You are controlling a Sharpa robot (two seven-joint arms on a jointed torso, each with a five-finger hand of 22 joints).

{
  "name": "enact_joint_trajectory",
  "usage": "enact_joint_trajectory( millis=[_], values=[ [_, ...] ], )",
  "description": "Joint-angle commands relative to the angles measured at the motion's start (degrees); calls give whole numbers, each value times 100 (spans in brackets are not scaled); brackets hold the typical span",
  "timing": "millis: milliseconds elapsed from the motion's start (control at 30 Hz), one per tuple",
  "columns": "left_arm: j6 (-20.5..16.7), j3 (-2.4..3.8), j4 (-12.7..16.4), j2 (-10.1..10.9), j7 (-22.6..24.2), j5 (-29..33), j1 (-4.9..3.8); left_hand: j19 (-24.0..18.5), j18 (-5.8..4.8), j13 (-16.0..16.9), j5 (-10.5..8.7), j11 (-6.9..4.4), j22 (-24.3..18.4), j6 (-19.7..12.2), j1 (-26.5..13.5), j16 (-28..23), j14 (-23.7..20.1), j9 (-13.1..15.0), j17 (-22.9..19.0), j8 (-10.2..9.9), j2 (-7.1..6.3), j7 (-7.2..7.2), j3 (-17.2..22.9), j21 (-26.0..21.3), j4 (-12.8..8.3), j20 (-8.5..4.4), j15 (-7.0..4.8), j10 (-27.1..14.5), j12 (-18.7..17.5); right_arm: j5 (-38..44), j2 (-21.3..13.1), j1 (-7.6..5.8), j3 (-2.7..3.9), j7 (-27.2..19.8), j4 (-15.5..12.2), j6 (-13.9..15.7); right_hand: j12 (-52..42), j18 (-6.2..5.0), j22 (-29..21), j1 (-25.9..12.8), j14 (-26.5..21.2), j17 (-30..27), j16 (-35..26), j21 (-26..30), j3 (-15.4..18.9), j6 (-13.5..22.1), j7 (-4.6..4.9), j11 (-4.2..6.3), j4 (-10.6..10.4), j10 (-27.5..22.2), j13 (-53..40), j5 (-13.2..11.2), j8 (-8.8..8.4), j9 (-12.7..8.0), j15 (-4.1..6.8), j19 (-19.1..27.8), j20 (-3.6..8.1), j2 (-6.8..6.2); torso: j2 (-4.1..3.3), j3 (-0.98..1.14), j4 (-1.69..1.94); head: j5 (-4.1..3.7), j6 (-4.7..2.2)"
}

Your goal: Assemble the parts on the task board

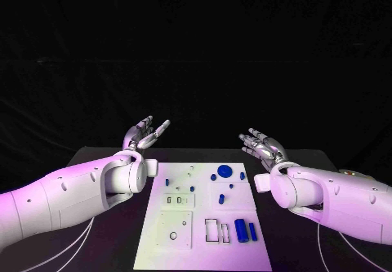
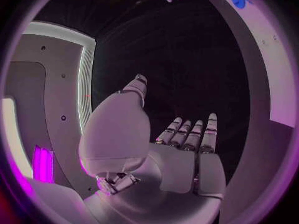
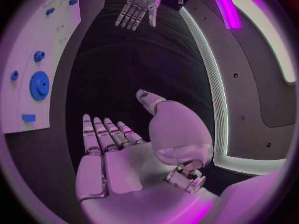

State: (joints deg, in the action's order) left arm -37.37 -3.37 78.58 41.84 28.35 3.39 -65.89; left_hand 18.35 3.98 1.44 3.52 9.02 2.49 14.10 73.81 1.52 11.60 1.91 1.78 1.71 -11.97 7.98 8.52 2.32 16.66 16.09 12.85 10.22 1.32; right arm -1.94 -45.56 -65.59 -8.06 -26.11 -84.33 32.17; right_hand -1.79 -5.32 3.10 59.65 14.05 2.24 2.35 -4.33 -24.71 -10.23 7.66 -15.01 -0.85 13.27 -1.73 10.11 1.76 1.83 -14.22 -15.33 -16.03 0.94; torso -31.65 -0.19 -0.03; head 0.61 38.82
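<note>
The left hand is raised beyond the table's far edge, fingers apart and holding nothing. Between the arms the white task board lies on the black table, its blue parts resting on it. The right hand is likewise lifted, fingers spread, empty. The right wrist view adds a toothed blue gear, a detail the head view does not resolve.

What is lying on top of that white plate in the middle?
The task board carries small blue parts: a round gear at its far end, two cylinders nearer. Nothing covers them; both hands hover off the board.
</note>
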Motion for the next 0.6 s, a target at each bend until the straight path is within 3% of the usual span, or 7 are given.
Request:
enact_joint_trajectory(
  millis=[33,133,200,233,267,300,600],
  values=[
    [361,1,-2,-17,13,131,-10,277,91,49,-15,128,50,348,420,134,491,62,88,97,158,467,269,128,48,77,195,446,77,-100,-11,-82,-89,269,95,-1146,-218,-84,241,762,1345,222,351,-486,-306,-999,941,-38,537,1285,-117,35,325,206,-8,-1145,-53,-105,-3,-1,0,0,3],
    [361,1,-2,-17,13,131,-10,995,138,97,-26,259,153,842,494,348,1285,142,216,220,327,589,428,361,37,61,235,1093,147,-127,-22,-151,-187,332,166,-1409,-357,-195,315,955,2405,380,643,-688,-364,-1757,921,45,774,2336,-168,44,576,361,113,-1635,-46,-156,-3,-1,0,0,3],
    [361,1,-2,-17,13,131,-10,2015,333,157,-39,371,295,1454,547,689,2386,245,393,385,489,664,563,707,24,44,19,1953,265,-140,-27,-184,-234,362,200,-1535,-492,-295,383,1051,3125,473,832,-875,-426,-2387,884,123,913,3319,-212,80,776,480,215,-2123,-43,-188,-3,-1,0,0,3],
    [361,1,-2,-17,13,131,-10,2073,372,162,-39,384,299,1541,554,735,2542,259,415,408,506,672,583,737,22,47,-13,2093,279,-143,-28,-191,-244,369,208,-1561,-526,-345,409,1075,3288,491,884,-949,-457,-2667,864,161,962,3551,-215,96,865,530,260,-2293,-39,-212,-3,-1,0,0,3],
    [361,1,-2,-17,13,131,-10,2343,498,254,-24,429,349,2122,606,965,3170,365,529,594,579,703,658,885,4,38,-109,3008,496,-144,-29,-194,-249,372,211,-1574,-519,-385,414,1085,3414,496,908,-988,-502,-2930,844,192,1002,3703,-203,116,937,572,299,-2378,-39,-232,-3,-1,0,0,3],
    [735,-1,-10,160,-8,-10,-11,2636,614,286,-39,389,397,2752,686,1121,3491,478,600,794,623,705,742,1042,-14,36,-191,3672,654,1809,-69,-274,-246,70,557,-753,-507,-423,418,1092,3536,499,926,-1024,-559,-3181,821,227,1047,3850,-197,128,998,608,336,-2458,-37,-262,-60,-2,-23,-7,109],
    [953,-1,31,204,-85,-123,-11,3543,669,257,-40,96,501,3630,973,1590,4570,633,943,1130,533,500,1063,1495,-42,-246,-545,4694,798,3304,-111,-388,-241,354,670,-443,-377,-505,631,1115,4259,513,1054,-1539,-807,-3907,693,398,1229,4506,-182,78,1112,660,565,-3122,137,-432,-142,3,2,-11,79]
  ],
)
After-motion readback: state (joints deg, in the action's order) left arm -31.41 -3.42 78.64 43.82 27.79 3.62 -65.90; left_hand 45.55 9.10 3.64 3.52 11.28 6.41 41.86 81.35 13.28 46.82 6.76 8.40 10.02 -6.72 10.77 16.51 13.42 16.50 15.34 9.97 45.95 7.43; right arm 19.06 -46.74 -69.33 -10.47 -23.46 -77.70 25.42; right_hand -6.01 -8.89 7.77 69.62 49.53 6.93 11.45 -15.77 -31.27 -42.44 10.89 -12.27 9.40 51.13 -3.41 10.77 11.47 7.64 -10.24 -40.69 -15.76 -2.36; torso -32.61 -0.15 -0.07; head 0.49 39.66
